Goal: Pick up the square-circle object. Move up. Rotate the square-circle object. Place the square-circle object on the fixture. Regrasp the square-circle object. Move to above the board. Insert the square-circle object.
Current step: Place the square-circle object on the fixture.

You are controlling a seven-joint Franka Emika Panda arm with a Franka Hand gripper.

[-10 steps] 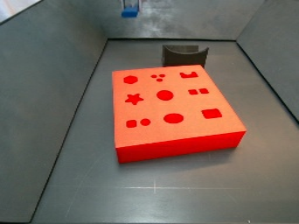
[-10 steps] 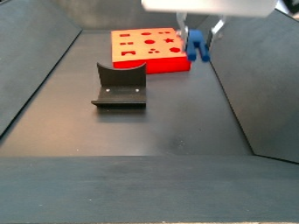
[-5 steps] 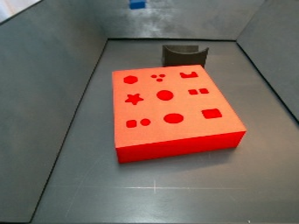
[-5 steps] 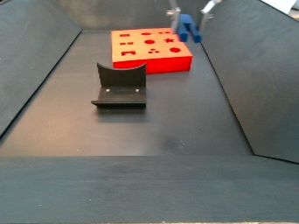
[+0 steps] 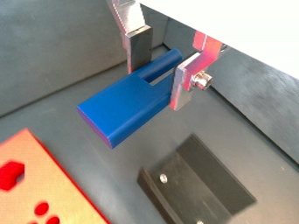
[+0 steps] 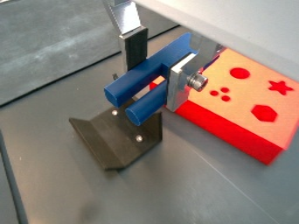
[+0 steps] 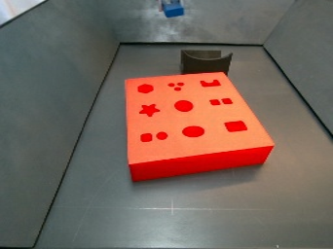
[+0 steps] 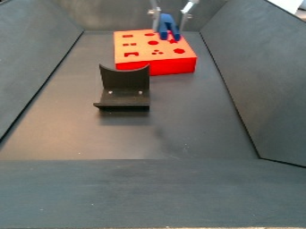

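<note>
- Where the two flat silver finger plates with dark pads show in both wrist views, the two-finger gripper [image 5: 160,63] is seen clamped on the small blue blocky peg, the square-circle object [image 5: 131,105], with one pad pressed against each of its sides.
- The peg [image 6: 149,81] is held well clear of the floor, lying crosswise between the fingers [image 6: 131,39]; a stepped, notched profile is visible along its length, and its faces look smooth and matt.
- In a side view, the gripper [image 8: 169,19] and the blue peg [image 8: 167,25] are found high at the upper edge, over the far part of the board; only the finger ends are in frame, the rest of the arm being cut off.
- In a side view only a small blue patch of the peg [image 7: 172,10] can be made out at the top edge; the fingers there are too small to tell.
- Below the gripper, the fixture [image 6: 114,143] is seen as a dark grey L-shaped bracket on a base plate with small screws in its face; in a wrist view only part of it [image 5: 198,190] is in frame.
- The board [image 7: 196,124] is a large red-orange rectangular slab with darker cutouts: a star, circles, ovals, squares and a rectangle.
- In both side views the fixture [image 8: 122,88] stands on the dark grey floor [image 8: 156,134], apart from the board [image 8: 153,50]; in a side view it [image 7: 205,60] is partly hidden behind the slab.
</note>
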